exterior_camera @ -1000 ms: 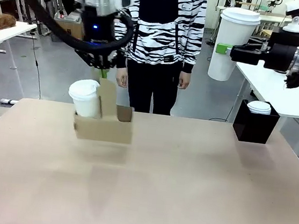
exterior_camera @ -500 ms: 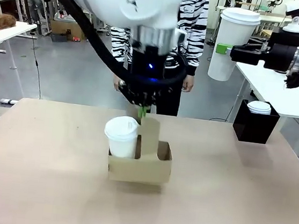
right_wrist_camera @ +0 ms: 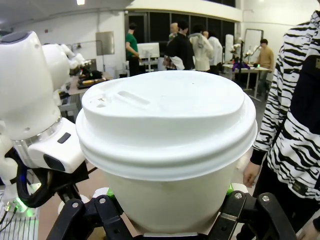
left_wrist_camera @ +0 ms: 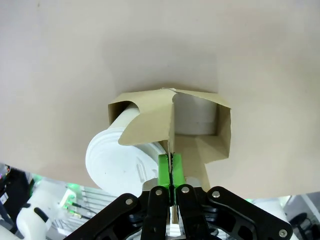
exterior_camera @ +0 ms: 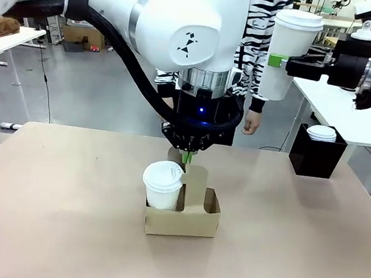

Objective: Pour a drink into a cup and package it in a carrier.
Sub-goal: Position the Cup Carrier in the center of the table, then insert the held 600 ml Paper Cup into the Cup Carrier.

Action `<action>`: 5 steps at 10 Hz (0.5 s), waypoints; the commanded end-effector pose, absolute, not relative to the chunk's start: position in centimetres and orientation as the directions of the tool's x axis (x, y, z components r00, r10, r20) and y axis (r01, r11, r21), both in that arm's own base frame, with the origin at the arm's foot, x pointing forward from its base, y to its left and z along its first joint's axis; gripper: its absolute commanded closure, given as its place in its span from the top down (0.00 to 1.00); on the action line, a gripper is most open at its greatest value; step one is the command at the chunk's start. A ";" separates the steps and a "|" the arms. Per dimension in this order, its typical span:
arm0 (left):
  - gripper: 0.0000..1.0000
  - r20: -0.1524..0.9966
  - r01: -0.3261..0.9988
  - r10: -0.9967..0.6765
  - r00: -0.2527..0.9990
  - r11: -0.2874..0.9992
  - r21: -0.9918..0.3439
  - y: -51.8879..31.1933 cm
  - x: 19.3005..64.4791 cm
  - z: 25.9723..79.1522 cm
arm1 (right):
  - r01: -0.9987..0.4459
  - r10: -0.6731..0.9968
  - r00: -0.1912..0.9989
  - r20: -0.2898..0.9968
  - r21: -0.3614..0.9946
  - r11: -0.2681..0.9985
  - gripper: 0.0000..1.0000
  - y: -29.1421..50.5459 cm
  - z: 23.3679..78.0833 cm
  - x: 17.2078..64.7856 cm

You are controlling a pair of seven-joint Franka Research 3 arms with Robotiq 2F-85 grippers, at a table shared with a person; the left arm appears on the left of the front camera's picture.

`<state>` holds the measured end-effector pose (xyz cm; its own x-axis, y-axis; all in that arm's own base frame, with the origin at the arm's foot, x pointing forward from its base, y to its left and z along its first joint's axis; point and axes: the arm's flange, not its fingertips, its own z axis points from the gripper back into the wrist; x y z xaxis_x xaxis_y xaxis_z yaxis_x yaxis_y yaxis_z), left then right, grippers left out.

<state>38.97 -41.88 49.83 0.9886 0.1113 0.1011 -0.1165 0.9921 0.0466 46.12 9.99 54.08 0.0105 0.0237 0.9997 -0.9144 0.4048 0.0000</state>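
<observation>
- Left gripper: at picture centre in the front view, pointing down, green pads pinched tight on the carrier's upright handle panel.
- Carrier: brown cardboard, just toward 6 o'clock of that gripper, at the table surface; contact cannot be told.
- Lidded cup: white, seated in the slot on the handle's 9 o'clock side.
- Right gripper: at 1 o'clock, raised, clamped around a large white cup.
- Black box: at 3 o'clock, white lids on top.
</observation>
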 end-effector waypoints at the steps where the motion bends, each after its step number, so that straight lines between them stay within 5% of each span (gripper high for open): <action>1: 0.02 0.085 -0.116 0.109 0.990 0.989 0.089 -42.2 38.7 49.7 | -0.915 0.014 -0.012 1.000 -0.016 0.403 0.80 10.2 54.4 46.3; 5: 0.02 0.101 -0.116 0.111 0.989 0.992 0.047 -41.9 39.0 49.8 | -0.915 0.014 -0.012 1.000 -0.016 0.403 0.80 10.2 54.4 46.3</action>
<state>38.87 -42.12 50.06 0.9893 0.1076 0.0984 -0.1128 0.9924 0.0488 46.12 9.99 54.08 0.0105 0.0236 0.9997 -0.9144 0.4047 0.0000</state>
